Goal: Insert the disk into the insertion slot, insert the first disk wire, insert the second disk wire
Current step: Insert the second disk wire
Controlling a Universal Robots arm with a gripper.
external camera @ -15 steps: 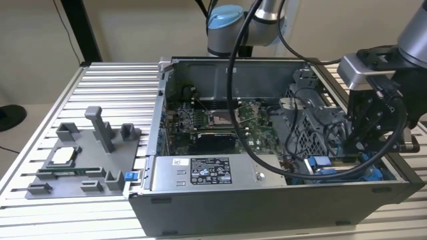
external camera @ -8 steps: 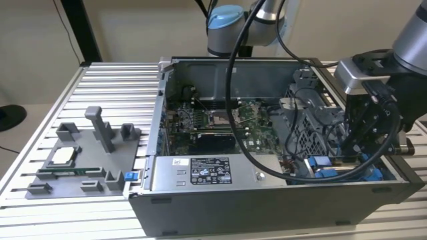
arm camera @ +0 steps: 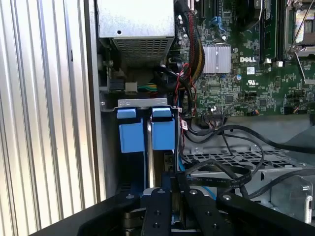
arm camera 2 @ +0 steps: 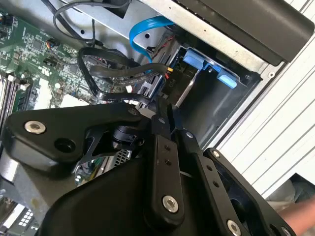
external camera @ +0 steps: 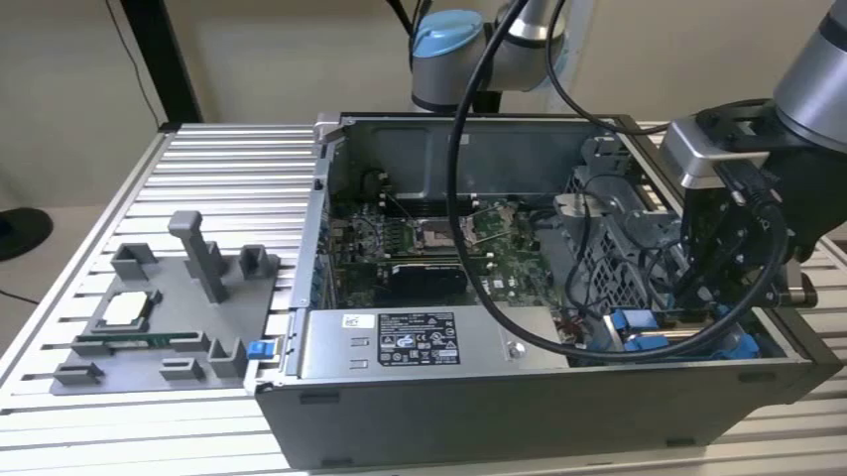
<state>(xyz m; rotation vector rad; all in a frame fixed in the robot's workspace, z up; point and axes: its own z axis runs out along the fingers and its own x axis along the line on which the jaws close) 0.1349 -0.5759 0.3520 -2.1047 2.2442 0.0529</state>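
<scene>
The tool (arm camera: 173, 189) hangs low inside the open computer case (external camera: 530, 416), directly over the insertion slot (arm camera: 147, 105) in the corner just beside the power-supply box (arm camera: 136, 29). Its fingers (arm camera 2: 162, 147) are drawn together; whether they hold a wire end cannot be told. The disk (arm camera: 150, 157) appears already seated edge-up in the slot, with blue tabs (arm camera: 146, 130) showing. Loose black cables (arm camera: 221, 162) crowd the tool; one risk is snagging them, or pressing a connector in misaligned.
</scene>
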